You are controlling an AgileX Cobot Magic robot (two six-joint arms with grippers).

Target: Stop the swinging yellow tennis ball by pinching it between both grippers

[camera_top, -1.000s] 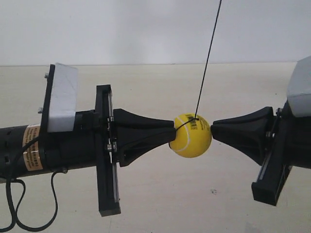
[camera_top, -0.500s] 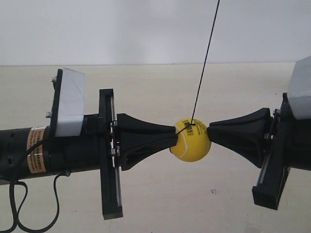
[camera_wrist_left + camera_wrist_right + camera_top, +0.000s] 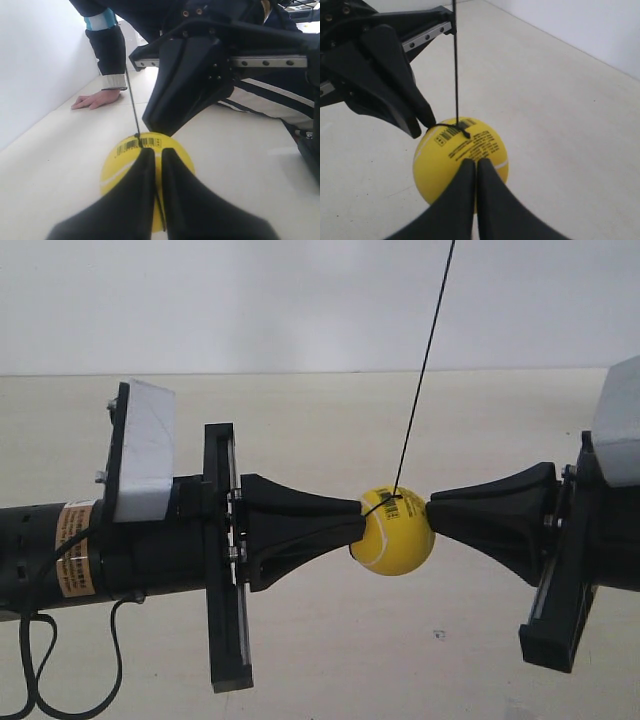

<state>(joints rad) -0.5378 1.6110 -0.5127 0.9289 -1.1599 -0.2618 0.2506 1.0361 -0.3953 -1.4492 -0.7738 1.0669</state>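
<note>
The yellow tennis ball (image 3: 392, 532) hangs on a thin black string (image 3: 420, 370) well above the table. It is pinched between two black cone tips. The gripper of the arm at the exterior view's left (image 3: 355, 523) presses one side and the gripper at that view's right (image 3: 432, 512) presses the other. In the left wrist view my left gripper (image 3: 154, 150) is shut, its tips against the ball (image 3: 120, 160) below the barcode. In the right wrist view my right gripper (image 3: 472, 161) is shut, its tips touching the ball (image 3: 445, 155) under the printed text.
A person's hand (image 3: 95, 100) rests flat on the pale table (image 3: 330, 640) beyond the ball, near the white wall (image 3: 35, 65). A black cable (image 3: 30, 670) loops under the arm at the exterior view's left.
The arm at the exterior view's left sank slightly and the ball shifted slightly down, still touching both tips. Nothing has moved in the last half second.
</note>
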